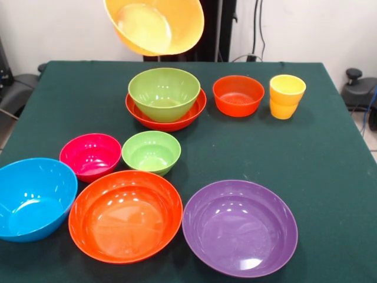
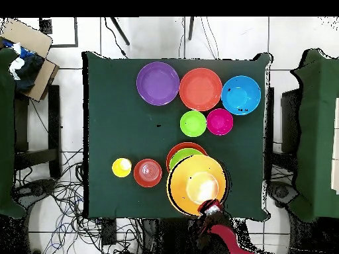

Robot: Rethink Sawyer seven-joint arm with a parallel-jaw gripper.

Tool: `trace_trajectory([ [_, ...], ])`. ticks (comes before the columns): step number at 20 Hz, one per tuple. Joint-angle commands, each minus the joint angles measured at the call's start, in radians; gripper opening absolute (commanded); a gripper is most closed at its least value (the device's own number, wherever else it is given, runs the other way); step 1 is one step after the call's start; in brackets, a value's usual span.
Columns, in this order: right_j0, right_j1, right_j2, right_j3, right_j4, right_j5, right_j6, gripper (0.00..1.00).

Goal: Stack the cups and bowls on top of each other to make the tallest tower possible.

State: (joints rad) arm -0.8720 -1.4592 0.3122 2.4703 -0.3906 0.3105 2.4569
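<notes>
My gripper (image 2: 210, 208) is shut on the rim of the large orange bowl (image 1: 154, 26) and holds it tilted in the air, over the table's robot side. In the front view the gripper is out of the picture, above this bowl. Below and in front of it, a medium lime green bowl (image 1: 164, 93) sits nested in a wide red-orange bowl (image 1: 194, 112). From overhead the held bowl (image 2: 192, 182) partly covers that pair (image 2: 180, 156). Two nested yellow-orange cups (image 1: 287, 96) stand upright to the right, beside a small red-orange bowl (image 1: 238, 95).
On the camera side of the table sit a small lime green bowl (image 1: 151, 152), a magenta bowl (image 1: 90, 155), a blue bowl (image 1: 32, 197), a large red-orange bowl (image 1: 125, 215) and a purple bowl (image 1: 240, 227), all upright.
</notes>
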Motion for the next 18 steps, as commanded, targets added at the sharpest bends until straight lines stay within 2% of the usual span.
trace_trajectory([
  [1,0.146,0.147,-0.151,-0.142,-0.105,0.060,0.279,0.00],
  [7,0.262,0.214,-0.243,-0.207,-0.060,0.048,0.302,0.00],
  [14,0.294,0.186,-0.267,-0.209,0.043,0.088,0.230,0.00],
  [18,0.307,0.198,-0.294,-0.213,0.056,0.074,0.208,0.00],
])
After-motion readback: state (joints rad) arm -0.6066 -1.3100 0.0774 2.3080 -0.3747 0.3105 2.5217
